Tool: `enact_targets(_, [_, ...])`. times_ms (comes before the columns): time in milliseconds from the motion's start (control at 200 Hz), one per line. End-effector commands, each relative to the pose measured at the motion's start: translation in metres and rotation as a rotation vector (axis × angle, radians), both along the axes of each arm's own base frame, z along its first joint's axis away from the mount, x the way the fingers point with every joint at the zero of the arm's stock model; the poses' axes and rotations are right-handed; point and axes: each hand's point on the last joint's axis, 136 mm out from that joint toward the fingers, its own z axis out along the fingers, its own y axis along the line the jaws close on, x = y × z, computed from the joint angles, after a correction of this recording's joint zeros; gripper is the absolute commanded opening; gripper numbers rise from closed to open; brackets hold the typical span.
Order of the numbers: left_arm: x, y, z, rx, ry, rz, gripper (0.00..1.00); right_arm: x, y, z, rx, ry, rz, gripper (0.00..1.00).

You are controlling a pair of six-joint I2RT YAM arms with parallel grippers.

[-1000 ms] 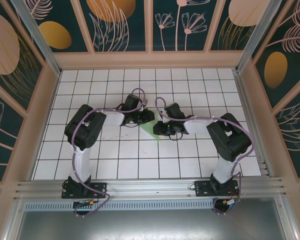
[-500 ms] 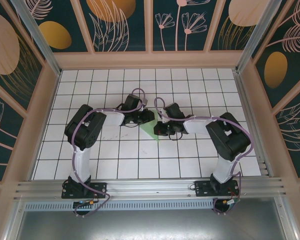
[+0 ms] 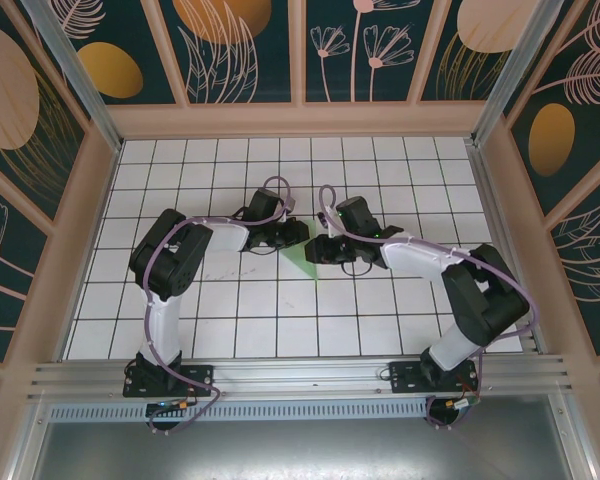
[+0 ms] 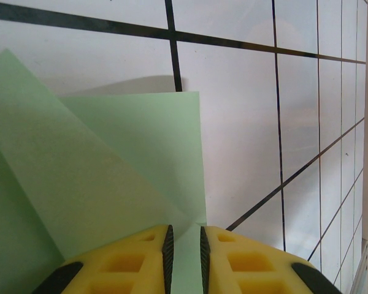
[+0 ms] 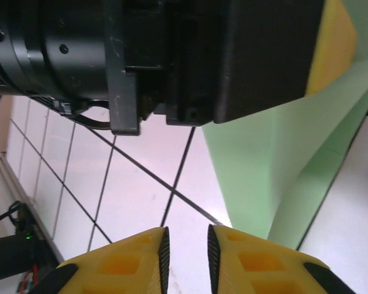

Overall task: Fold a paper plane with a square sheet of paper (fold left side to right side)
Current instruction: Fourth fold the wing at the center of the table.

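Progress: early; paper (image 3: 302, 262) has one flap lifted over the rest and no dart shape yet. Most creases are left, I judge.
Paper place: mid desk (image 3: 180, 180), between the two arms, partly raised off the tiles.
Left end effector (image 4: 184, 229): pads nearly together, clamped on a paper edge.
Right end effector (image 5: 186, 231): pads slightly apart with nothing between them, just beside the paper.

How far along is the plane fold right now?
Done: the thin pale-green paper sheet already shows overlapping folded layers with a crease. In hand: the left gripper pinches its edge; the right gripper sits beside it over the white gridded table, jaws slightly apart, empty. Remaining: no pointed dart shape yet, so more folds remain.
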Motion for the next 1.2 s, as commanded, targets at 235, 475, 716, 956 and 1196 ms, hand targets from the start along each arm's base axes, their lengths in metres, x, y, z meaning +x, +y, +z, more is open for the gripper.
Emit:
enact_targets(235, [-0.027, 0.028, -0.049, 0.148, 0.13, 0.027, 0.24, 0.0, 0.012, -0.028, 0.035, 0.088, 0.036, 0.24])
enact_targets(475, [-0.027, 0.029, -0.051, 0.151, 0.132, 0.028, 0.24, -0.011, 0.002, -0.048, -0.019, 0.135, 0.033, 0.24])
enact_targets(716, [-0.028, 0.029, -0.052, 0.154, 0.135, 0.028, 0.24, -0.018, 0.001, -0.06, -0.048, 0.165, 0.045, 0.24])
enact_targets(956, [-0.028, 0.029, -0.052, 0.154, 0.135, 0.027, 0.24, -0.02, -0.004, -0.068, -0.099, 0.17, 0.041, 0.24])
enact_targets(1196, [-0.028, 0.029, -0.052, 0.155, 0.134, 0.028, 0.24, -0.024, -0.008, -0.079, -0.141, 0.185, 0.037, 0.25])
